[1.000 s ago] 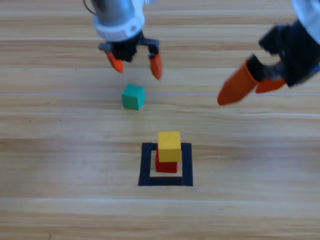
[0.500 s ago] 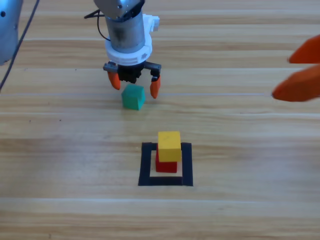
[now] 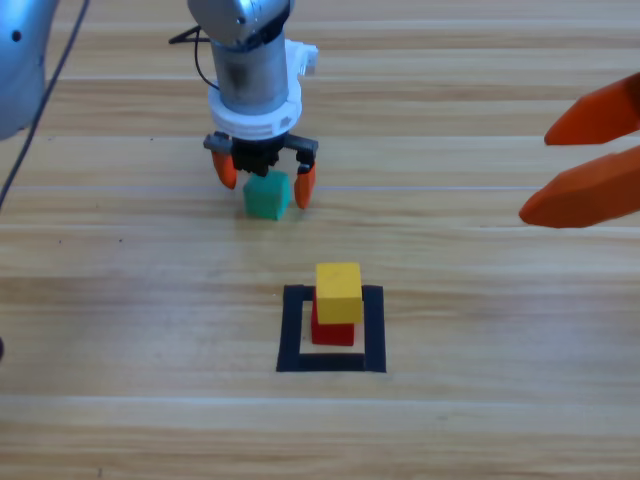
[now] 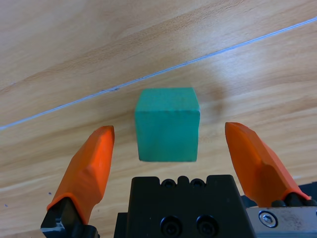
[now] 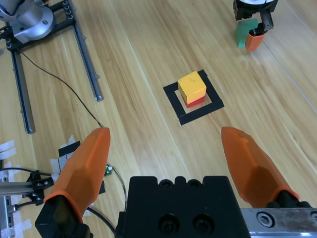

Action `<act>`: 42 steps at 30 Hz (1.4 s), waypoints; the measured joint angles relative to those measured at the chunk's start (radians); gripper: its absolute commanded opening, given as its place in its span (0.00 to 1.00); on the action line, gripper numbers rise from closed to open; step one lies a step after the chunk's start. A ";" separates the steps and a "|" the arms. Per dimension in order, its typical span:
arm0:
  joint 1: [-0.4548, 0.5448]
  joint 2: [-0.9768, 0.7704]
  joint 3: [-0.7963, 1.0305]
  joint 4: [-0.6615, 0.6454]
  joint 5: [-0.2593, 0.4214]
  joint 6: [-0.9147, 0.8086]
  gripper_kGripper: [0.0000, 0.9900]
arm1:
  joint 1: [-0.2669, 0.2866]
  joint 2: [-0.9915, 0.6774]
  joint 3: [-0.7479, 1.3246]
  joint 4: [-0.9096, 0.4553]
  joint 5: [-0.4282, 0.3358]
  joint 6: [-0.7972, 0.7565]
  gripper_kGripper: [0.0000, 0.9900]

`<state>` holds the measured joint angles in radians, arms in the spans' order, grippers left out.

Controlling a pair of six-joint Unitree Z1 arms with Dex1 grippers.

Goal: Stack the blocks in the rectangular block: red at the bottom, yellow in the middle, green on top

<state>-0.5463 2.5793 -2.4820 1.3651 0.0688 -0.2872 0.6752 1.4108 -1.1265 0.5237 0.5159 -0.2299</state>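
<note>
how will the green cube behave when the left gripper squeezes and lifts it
The green cube looks rigid with flat, matte faces, so it probably won't roll or slip. The left gripper is open, one jaw on either side of it, so it should grip squarely. Being small, it is likely light.

The red cube (image 3: pixel 332 329) sits flat on the worktop inside the black tape outline (image 3: pixel 291 330), toward the far side of its opening; the yellow cube (image 3: pixel 338 291) rests squarely on top of it, hiding most of its upper face, the two forming a short upright stack; the teal-green cube (image 3: pixel 267 194) lies by itself on the bare wood, well apart from the outline on its far left side, flat and slightly turned, matte and plain.
</note>
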 measured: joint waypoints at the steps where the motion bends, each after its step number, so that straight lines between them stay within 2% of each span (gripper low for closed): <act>1: 0.000 0.008 0.000 0.000 0.000 0.002 0.94 | 0.000 0.010 0.000 -0.001 0.000 -0.003 1.00; 6: 0.000 0.031 -0.005 0.000 0.000 0.003 0.88 | 0.004 0.026 0.000 -0.003 -0.007 -0.012 1.00; 10: 0.000 0.032 -0.005 0.000 0.000 0.006 0.70 | 0.005 0.027 0.001 -0.007 -0.007 -0.013 1.00; 13: 0.000 0.032 -0.005 0.000 0.000 0.009 0.39 | 0.006 0.036 0.003 -0.011 -0.007 -0.013 1.00; 17: 0.000 0.032 -0.008 0.000 0.000 0.012 0.10 | 0.006 0.059 0.006 -0.015 -0.007 -0.013 1.00; 23: 0.000 0.031 -0.025 0.005 -0.003 0.013 0.06 | 0.008 0.061 0.009 -0.018 -0.007 -0.013 1.00; 29: 0.000 -0.044 -0.025 0.043 -0.039 -0.009 0.03 | 0.008 0.061 0.011 -0.018 -0.007 -0.017 1.00; 31: 0.000 -0.108 0.005 0.043 -0.054 -0.037 0.00 | 0.008 0.061 0.011 -0.018 -0.007 -0.019 1.00; 35: 0.000 -0.248 0.120 0.044 -0.089 -0.112 0.00 | 0.008 0.061 0.012 -0.018 -0.007 -0.019 1.00; 42: -0.013 -0.369 0.280 0.045 -0.101 -0.215 0.00 | 0.008 0.061 0.016 -0.018 -0.007 -0.019 1.00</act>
<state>-0.5595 2.2104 -2.2025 1.4098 -0.0325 -0.5021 0.6829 1.4714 -1.1100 0.5057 0.5085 -0.2489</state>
